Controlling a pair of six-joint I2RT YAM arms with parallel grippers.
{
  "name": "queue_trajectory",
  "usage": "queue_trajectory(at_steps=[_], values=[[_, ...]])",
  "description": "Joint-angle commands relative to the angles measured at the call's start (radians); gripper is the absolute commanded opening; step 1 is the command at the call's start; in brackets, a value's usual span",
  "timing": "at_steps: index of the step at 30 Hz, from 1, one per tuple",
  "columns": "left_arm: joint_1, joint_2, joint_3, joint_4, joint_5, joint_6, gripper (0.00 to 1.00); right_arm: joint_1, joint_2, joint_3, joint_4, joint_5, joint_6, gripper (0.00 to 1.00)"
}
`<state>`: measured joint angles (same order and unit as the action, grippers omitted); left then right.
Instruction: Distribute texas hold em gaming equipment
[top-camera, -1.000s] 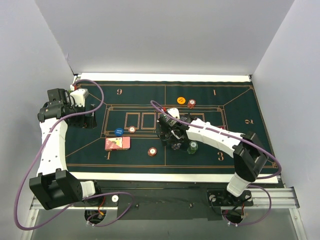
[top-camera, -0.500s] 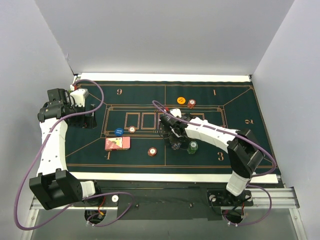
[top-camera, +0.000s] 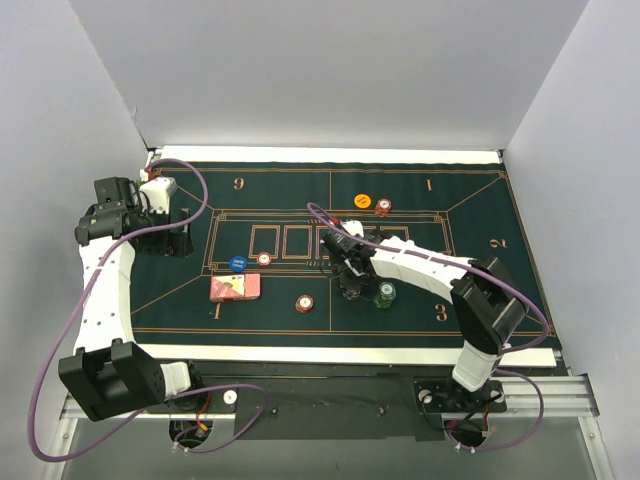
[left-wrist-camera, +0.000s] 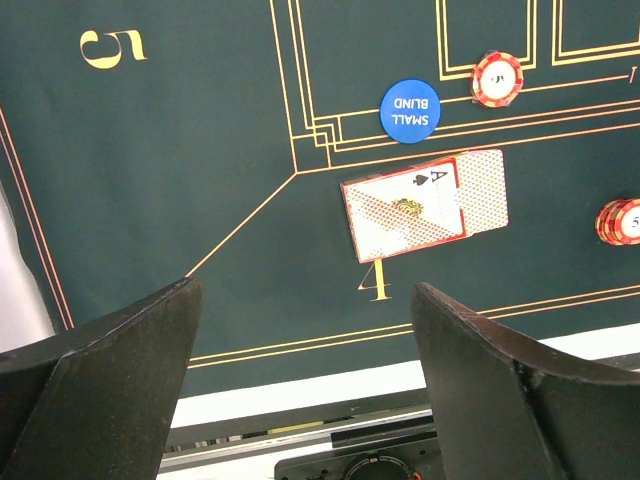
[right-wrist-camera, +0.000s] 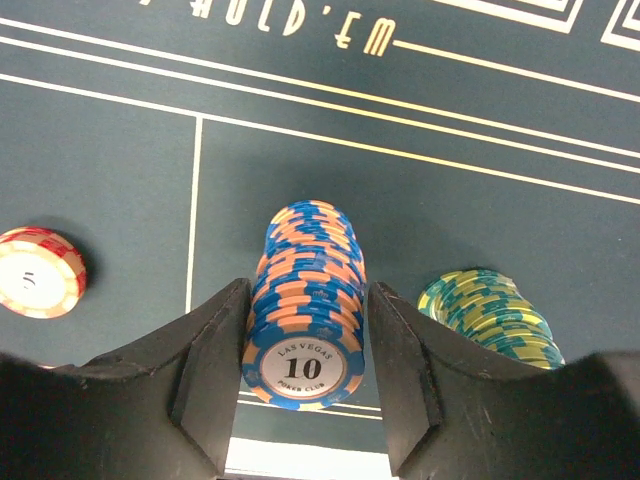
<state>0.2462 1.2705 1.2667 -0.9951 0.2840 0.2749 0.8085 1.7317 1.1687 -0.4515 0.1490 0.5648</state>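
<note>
Blue-and-orange chip stack (right-wrist-camera: 305, 300), top face marked 10, stands upright on the green felt mat (right-wrist-camera: 100, 150) near the mat's middle. Right jaws clenched on it: both fingers (right-wrist-camera: 210, 360) lie against its sides. Green-and-yellow chip stack (right-wrist-camera: 490, 315) stands just beside the outer face of 1 finger, partly hidden by it. Single red-and-white chip (right-wrist-camera: 38, 272) marked 5 lies flat on the other side, apart from the jaws. Left jaws released, spread wide with nothing between them, hanging over the left end of the mat. Below them: playing cards (left-wrist-camera: 425, 205), red backs with an ace of spades corner showing, beside the gold numeral 4. Blue SMALL BLIND disc (left-wrist-camera: 409, 110) lies near the cards, with a second red chip (left-wrist-camera: 497, 78) just beside it. Orange disc (top-camera: 362, 201) and red chip stack (top-camera: 383, 207) sit side by side at the far side of the mat
</note>
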Motion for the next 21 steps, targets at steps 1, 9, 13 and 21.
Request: queue_trajectory(at_steps=[1, 9, 13, 21], values=[[0.008, -0.031, 0.002, 0.016, 0.003, 0.018, 0.96, -0.02, -0.008, -0.026, -0.012, -0.005, 0.004, 0.45], [0.008, -0.034, 0.003, 0.015, -0.003, 0.02, 0.96, -0.02, -0.021, -0.026, -0.01, -0.005, 0.004, 0.39], [0.008, -0.034, -0.001, 0.016, -0.005, 0.021, 0.96, -0.02, -0.038, -0.015, -0.015, -0.008, 0.007, 0.34], [0.007, -0.036, -0.007, 0.018, 0.009, 0.014, 0.96, 0.0, -0.087, 0.075, -0.078, 0.015, -0.002, 0.29]])
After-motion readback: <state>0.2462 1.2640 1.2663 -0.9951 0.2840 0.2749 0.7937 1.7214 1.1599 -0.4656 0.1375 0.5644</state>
